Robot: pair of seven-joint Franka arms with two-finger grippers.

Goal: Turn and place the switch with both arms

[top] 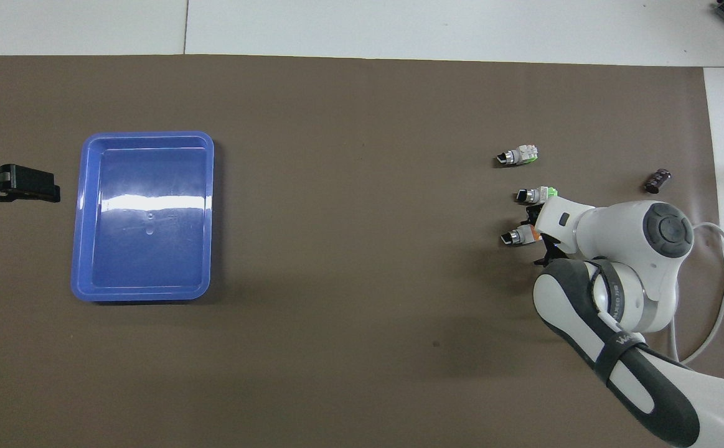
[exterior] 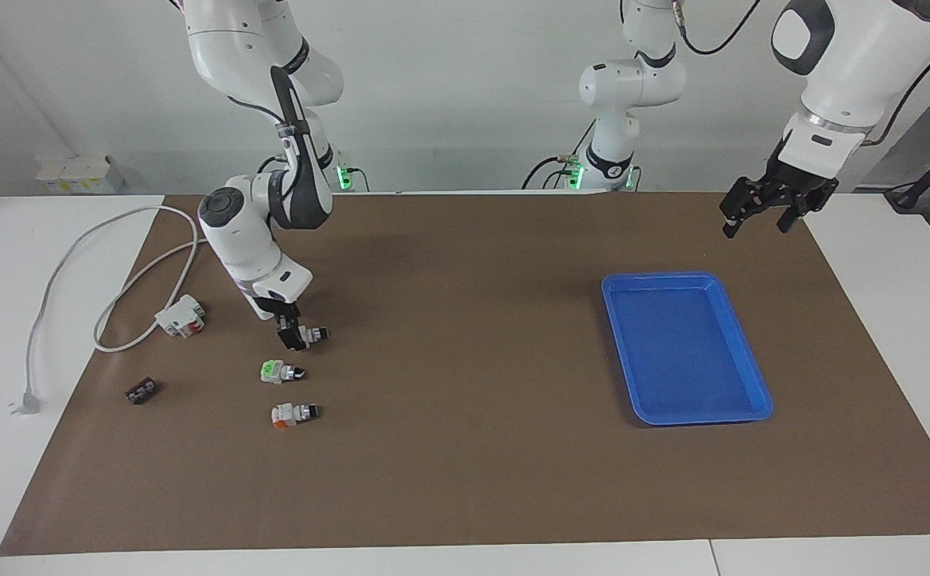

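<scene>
The switch (exterior: pixel 318 332) lies on the brown mat toward the right arm's end of the table. Its black knob points toward the tray. In the overhead view its block (top: pixel 525 235) looks mostly white with an orange patch. My right gripper (exterior: pixel 293 336) is down at it. In the overhead view the right gripper (top: pixel 537 236) has one black finger on each side of the block, spread wider than the block. I cannot tell whether they touch it. My left gripper (exterior: pixel 762 214) waits open and empty in the air beside the tray, at the left arm's end; it also shows in the overhead view (top: pixel 22 185).
A switch with a bright green block (exterior: pixel 279 371) and a mostly white switch with an orange corner (exterior: pixel 293 414) lie farther from the robots. A blue tray (exterior: pixel 656 278) is empty. A white socket box with cable (exterior: pixel 181 316) and a small black part (exterior: pixel 141 391) lie nearby.
</scene>
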